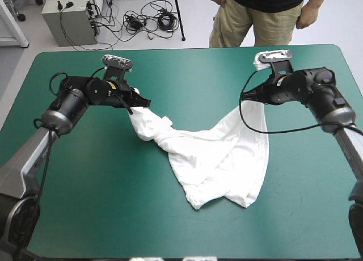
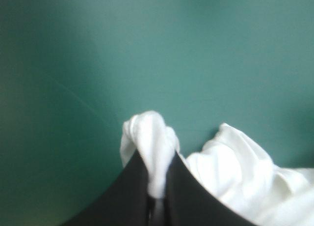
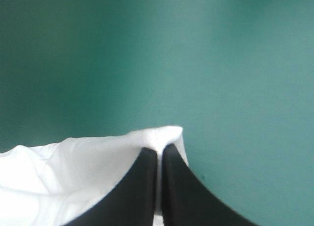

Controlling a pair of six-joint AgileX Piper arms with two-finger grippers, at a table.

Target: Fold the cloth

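The white T-shirt (image 1: 218,159) hangs slack between both grippers in the high view, its middle sagging onto the teal-green table (image 1: 85,176) toward the near side. My left gripper (image 1: 143,104) is shut on a bunched corner of the T-shirt at the left. My right gripper (image 1: 247,98) is shut on the opposite corner at the right. In the left wrist view a wad of T-shirt (image 2: 152,142) pokes out between the black fingers (image 2: 125,191) of the left gripper (image 2: 158,159). In the right wrist view a flat edge of T-shirt (image 3: 98,162) is pinched at the right gripper (image 3: 159,150).
A person stands just beyond the table's far edge (image 1: 258,14), not over the top. Bare teal-green cover lies on the near left (image 1: 102,210) and near right (image 1: 306,204) of the T-shirt.
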